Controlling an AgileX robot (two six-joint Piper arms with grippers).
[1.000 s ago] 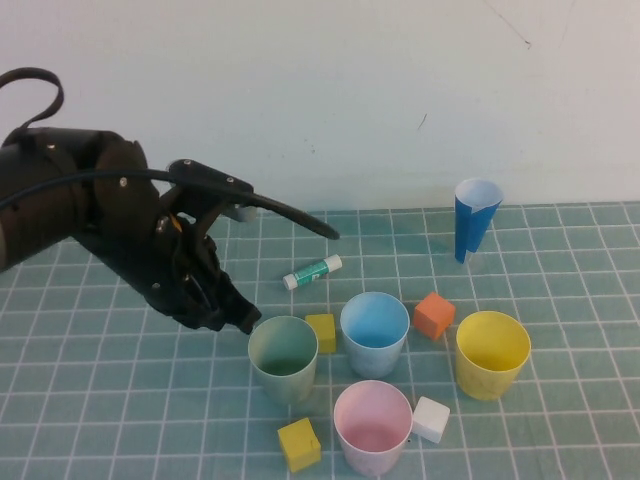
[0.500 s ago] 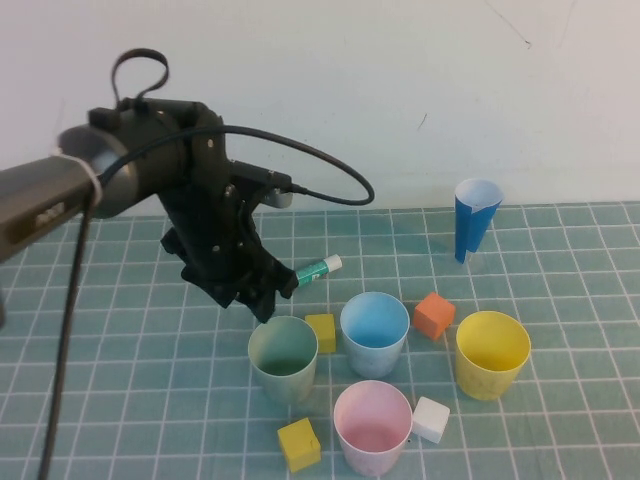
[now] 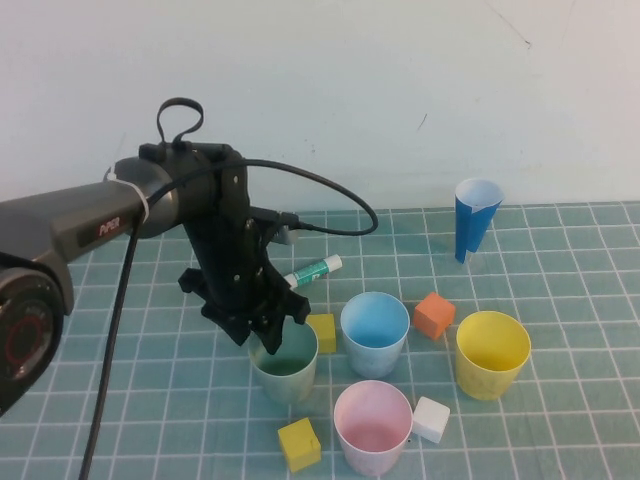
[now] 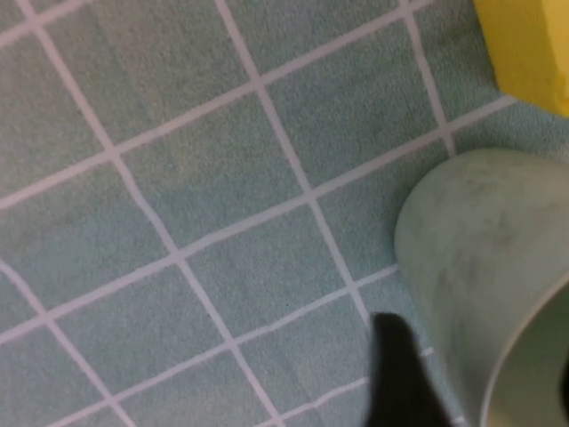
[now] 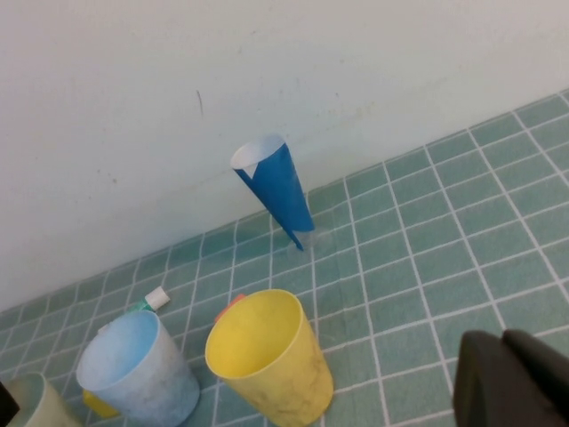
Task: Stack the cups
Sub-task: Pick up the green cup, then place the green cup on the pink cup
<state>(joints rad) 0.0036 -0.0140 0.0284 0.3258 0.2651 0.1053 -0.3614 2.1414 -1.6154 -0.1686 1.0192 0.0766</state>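
- Left gripper (image 3: 268, 338) hangs right over the far-left rim of the pale green cup (image 3: 284, 360), jaws spread, one dark finger (image 4: 402, 378) outside the wall in the left wrist view. Nothing pinched yet. Judgement: it is lined up to straddle the rim, one finger in and one out.
- Right gripper (image 5: 508, 378) is parked off to the right, out of the high view, fingers pressed together and holding nothing; only its own camera shows it.
- Pale green cup stands upright and empty, a yellow cube (image 3: 321, 332) touching or just beside its right rim; this could get nudged on the lift.
- Light blue cup (image 3: 375, 334), yellow cup (image 3: 492, 353) and pink cup (image 3: 373, 427) all stand upright, apart and empty; no cup is nested yet, so the stacking has not begun.
- An orange cube (image 3: 434, 314) sits between blue and yellow cups; a white cube (image 3: 431, 419) is beside the pink cup; a second yellow cube (image 3: 299, 443) lies in front of the green cup.
- A glue stick (image 3: 312, 271) lies behind the gripper; a dark-blue paper cone (image 3: 474, 219) stands near the wall.
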